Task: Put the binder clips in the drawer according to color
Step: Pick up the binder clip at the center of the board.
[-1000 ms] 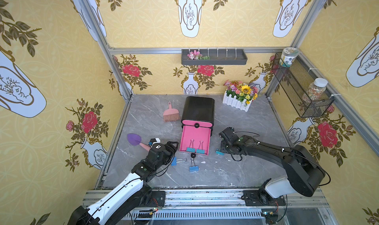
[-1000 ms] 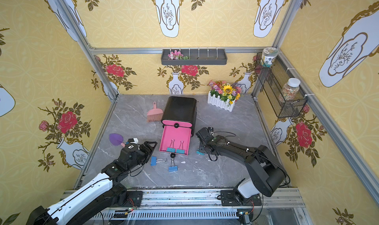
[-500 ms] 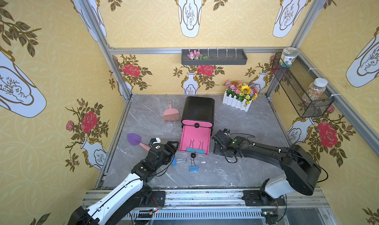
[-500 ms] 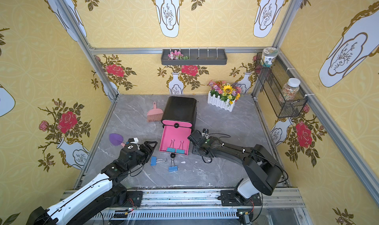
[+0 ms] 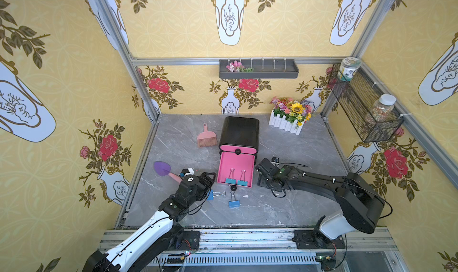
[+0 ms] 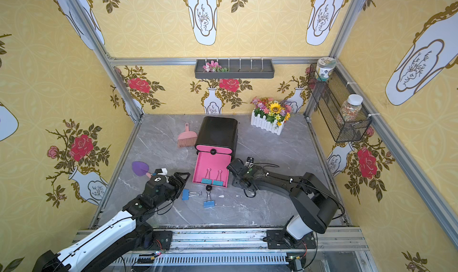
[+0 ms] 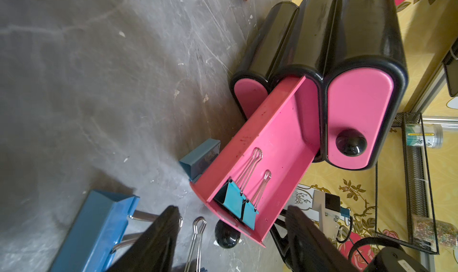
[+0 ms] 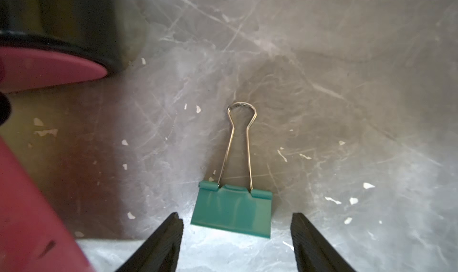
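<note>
Teal binder clip [image 8: 231,208] lies flat on the grey bench [image 8: 347,84], untouched between the tips of my right claw [image 8: 237,218], whose jaws are spread and empty, at four o'clock of the pink drawer [image 5: 235,163]. Two teal clips [image 5: 236,181] sit inside it. My left claw [image 7: 232,208] gapes empty over a blue clip [image 7: 99,223] at seven o'clock.

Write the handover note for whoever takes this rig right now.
Left gripper: open, empty, low beside a blue clip on the table.
Right gripper: open, fingertips either side of a teal clip lying flat beside the open drawer; not gripped.
Done: two teal clips lie in that drawer, the middle one.
Left: the loose teal clip joins them; the blue clip and a second blue clip in front of the drawer need another drawer. The other two are shut.
</note>
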